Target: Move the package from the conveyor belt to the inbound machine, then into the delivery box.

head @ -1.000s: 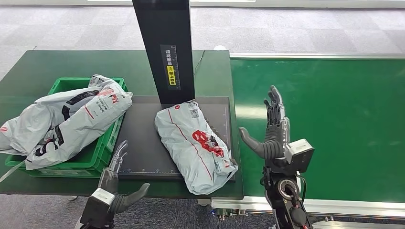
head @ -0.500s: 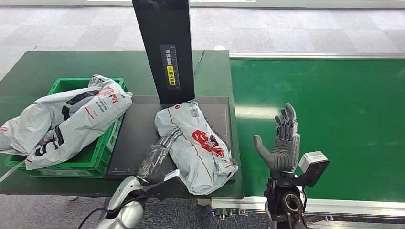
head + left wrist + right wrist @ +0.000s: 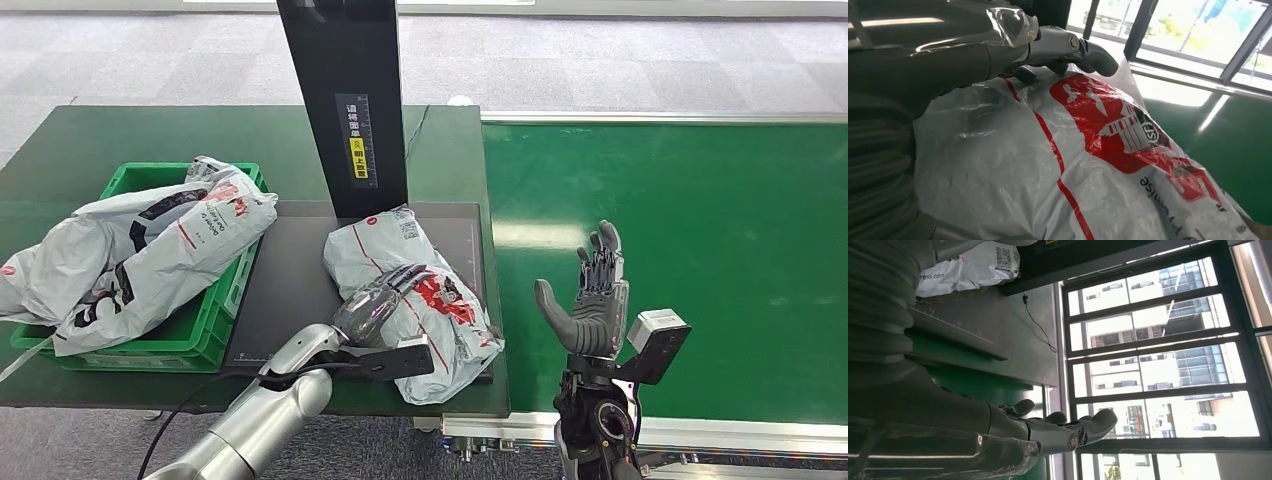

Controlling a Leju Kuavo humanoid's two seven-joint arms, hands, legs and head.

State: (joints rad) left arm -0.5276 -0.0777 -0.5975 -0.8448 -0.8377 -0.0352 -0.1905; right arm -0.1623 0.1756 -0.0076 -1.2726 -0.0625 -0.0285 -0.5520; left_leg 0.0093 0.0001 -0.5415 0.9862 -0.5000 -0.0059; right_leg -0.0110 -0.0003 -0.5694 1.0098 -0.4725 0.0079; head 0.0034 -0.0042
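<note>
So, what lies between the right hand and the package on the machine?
In the head view, bare green belt and the table edge separate the right hand from the package.

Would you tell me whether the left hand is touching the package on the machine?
Touching. In the left wrist view, the left hand lies with its fingers flat on the package, no gap visible.

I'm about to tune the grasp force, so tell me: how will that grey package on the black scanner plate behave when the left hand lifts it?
The grey package looks crumpled and baggy, so it will probably sag around the left hand. Its film looks glossy in the left wrist view, so it may slip. It overhangs the plate edge, so a push could slide it off.
</note>
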